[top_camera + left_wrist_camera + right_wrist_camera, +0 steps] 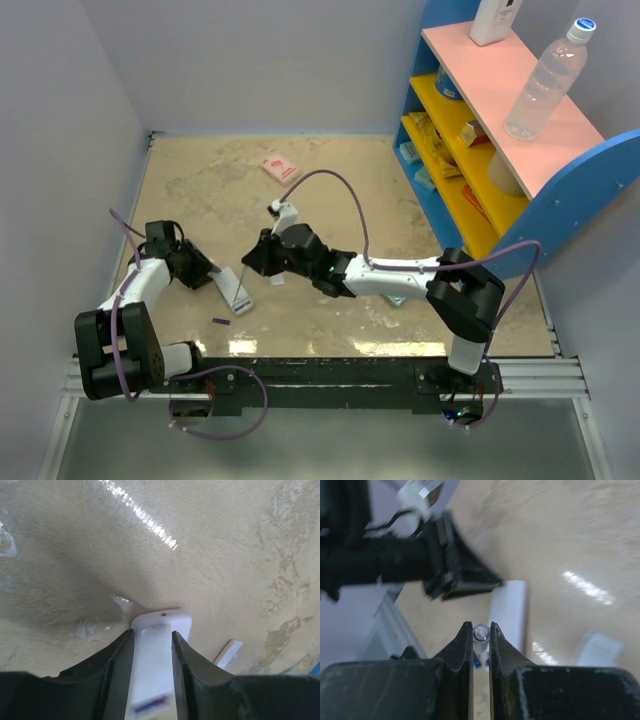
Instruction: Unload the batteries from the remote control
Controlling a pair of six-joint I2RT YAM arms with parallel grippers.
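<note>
The remote control is a slim white bar lying on the table. My left gripper is opening at its sides; in the left wrist view the remote sits between the two black fingers of the gripper. My right gripper hovers just right of the remote. It is shut on a long, thin rod with a silver end, held at the tips of the gripper. The remote lies just beyond it. A small dark purple battery-like piece lies on the table near the remote.
A small white flat piece, also in the left wrist view, lies right of the remote. A pink packet lies far back. A teal box sits under the right arm. A blue shelf unit stands at the right.
</note>
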